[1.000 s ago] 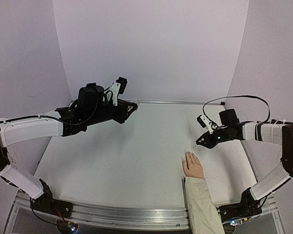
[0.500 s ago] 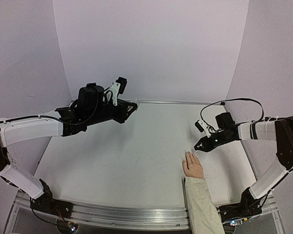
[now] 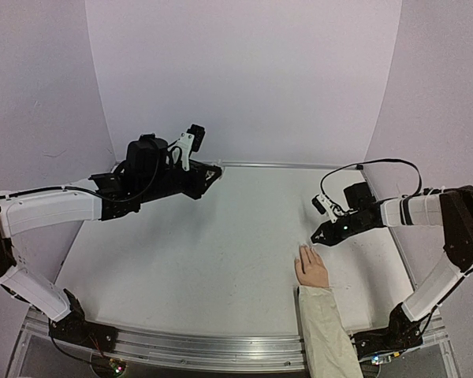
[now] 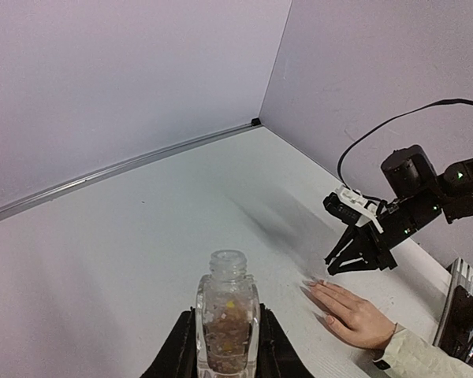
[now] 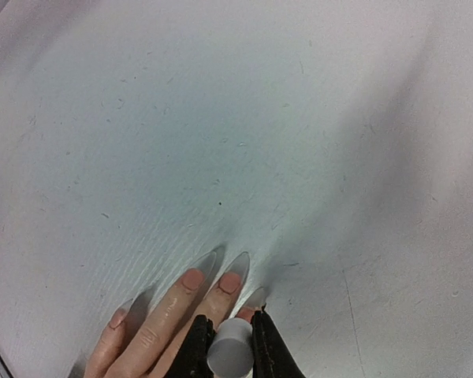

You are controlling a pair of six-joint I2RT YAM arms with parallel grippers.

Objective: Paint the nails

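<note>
Near the front right of the desk (image 3: pixel 221 260), a pale hand (image 3: pixel 311 268) in a cream sleeve (image 3: pixel 327 331) lies flat. Its nails (image 5: pixel 230 282) are at the fingertips, on the side away from the sleeve. Just above those fingertips, the right jaws are shut tight on a small round cap (image 5: pixel 229 354). I think a brush hangs under the cap, but it is hidden, so I cannot tell if it touches a nail. Far off at the back left, the left jaws are shut on a little clear bottle (image 4: pixel 226 315). It stands upright with its top open and brown stuff inside. A few things could go wrong from here. The nails are tiny, so the brush could land a bit to one side and paint the finger or the desk. The cap also blocks the wrist camera's look at the spot below it, which makes aiming harder. If the right arm (image 3: pixel 410 211) pushes down too far, the brush could squash flat and smear paint. The cap is round and smooth, so it might twist or slip in the jaws. The bottle has no lid, so a tilt or a bump of the left arm (image 3: pixel 55 209) could spill it.
</note>
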